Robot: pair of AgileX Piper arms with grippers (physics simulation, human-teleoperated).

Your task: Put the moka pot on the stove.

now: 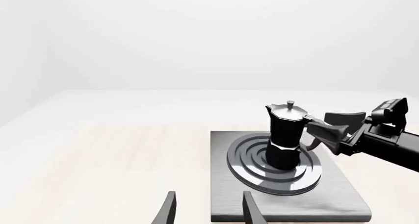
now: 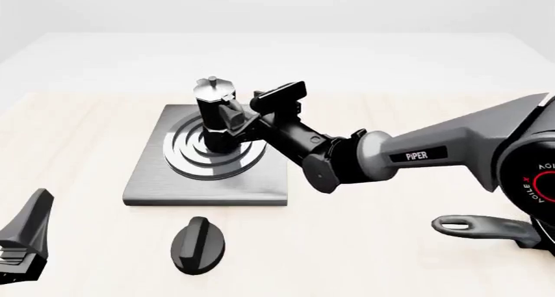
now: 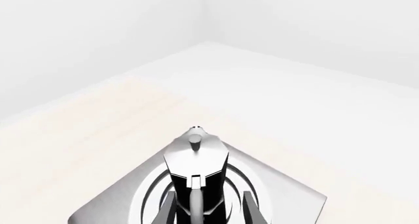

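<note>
I see the moka pot upright on the stove burner, my right gripper fingers clasping its handle, left gripper fingers wide.

- Moka pot: black faceted body, shiny silver lid, black knob.
- Stove: brushed grey plate; concentric ring burner in alternating silver and dark bands (mirror-like).
- Oval knob: plain black.
- Desk: pale wood grain, white beyond.
- Right arm: dark grey, white "PiPER" lettering.
</note>
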